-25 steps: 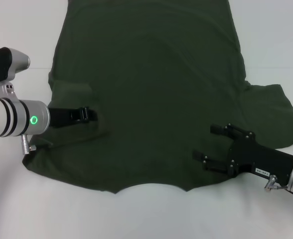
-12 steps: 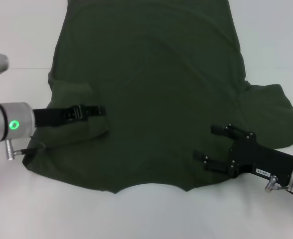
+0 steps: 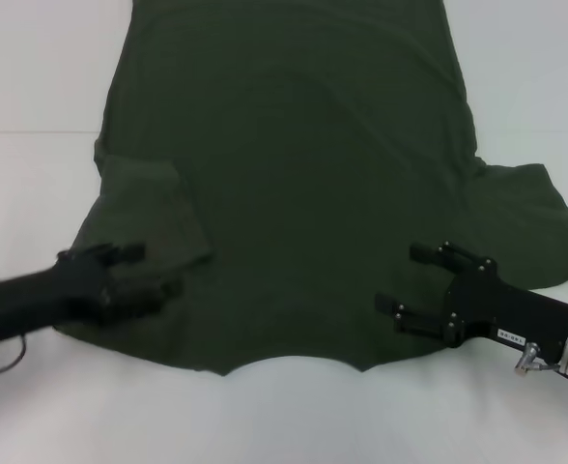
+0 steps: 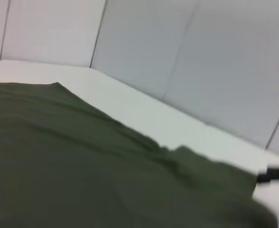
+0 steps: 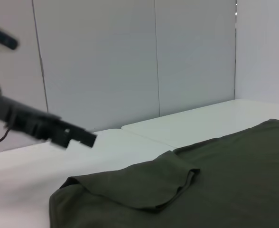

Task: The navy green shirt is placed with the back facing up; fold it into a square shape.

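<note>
The navy green shirt [image 3: 303, 184] lies flat on the white table [image 3: 33, 77], spread from the far edge of the head view down to the near part, where its curved edge is between the two arms. Its left sleeve is folded over onto the body of the shirt, and this fold looks the same as half a second ago; the right sleeve is spread out flat to the right side. What has changed is the left gripper [image 3: 154, 275]: before it was stretched over the folded sleeve, more to the middle of the shirt, and now it has drawn back toward the near left corner and sits lower in the view, above the left near edge of the shirt. Its fingers appear wide apart and they hold no cloth. The right gripper [image 3: 400, 280] has not moved; it hovers over the near right part of the shirt with its two fingers clearly apart. In the right wrist view the folded sleeve [image 5: 144, 185] is seen as a raised flap, with the left gripper [image 5: 85, 139] beyond it.
</note>
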Tool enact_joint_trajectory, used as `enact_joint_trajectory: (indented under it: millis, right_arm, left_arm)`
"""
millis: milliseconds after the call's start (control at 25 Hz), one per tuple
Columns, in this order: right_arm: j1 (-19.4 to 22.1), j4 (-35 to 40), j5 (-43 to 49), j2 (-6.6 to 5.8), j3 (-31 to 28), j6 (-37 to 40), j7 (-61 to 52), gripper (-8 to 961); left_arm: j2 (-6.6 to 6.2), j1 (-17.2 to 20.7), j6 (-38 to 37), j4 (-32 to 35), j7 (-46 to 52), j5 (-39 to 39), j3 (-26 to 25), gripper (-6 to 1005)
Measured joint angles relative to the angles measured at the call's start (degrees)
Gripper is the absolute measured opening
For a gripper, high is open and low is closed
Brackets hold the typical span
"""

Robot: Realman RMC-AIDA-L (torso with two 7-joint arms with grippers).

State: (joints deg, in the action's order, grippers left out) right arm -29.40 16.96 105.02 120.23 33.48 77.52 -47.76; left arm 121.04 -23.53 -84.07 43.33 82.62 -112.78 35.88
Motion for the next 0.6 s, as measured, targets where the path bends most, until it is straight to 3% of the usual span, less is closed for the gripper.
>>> enact_joint_trajectory:
  millis: [200, 360, 600]
  right_arm:
    - [0.53, -0.04, 0.00, 0.00, 0.00, -0.01, 0.03, 927]
    - [0.93, -0.07, 0.00, 0.00, 0.00, -0.32, 0.04, 927]
    - [1.45, -0.09, -0.04, 0.00, -0.60, -0.48, 0.03, 927]
  left_arm:
    - [0.73, 3.92, 2.35, -0.46, -10.44, -0.15, -0.32, 869]
    - [0.44, 4.94, 5.84, -1.42, -11.00, -2.08, -0.25, 870]
    - [0.09, 5.40, 5.12, -1.93, -11.05, -1.96, -0.71, 870]
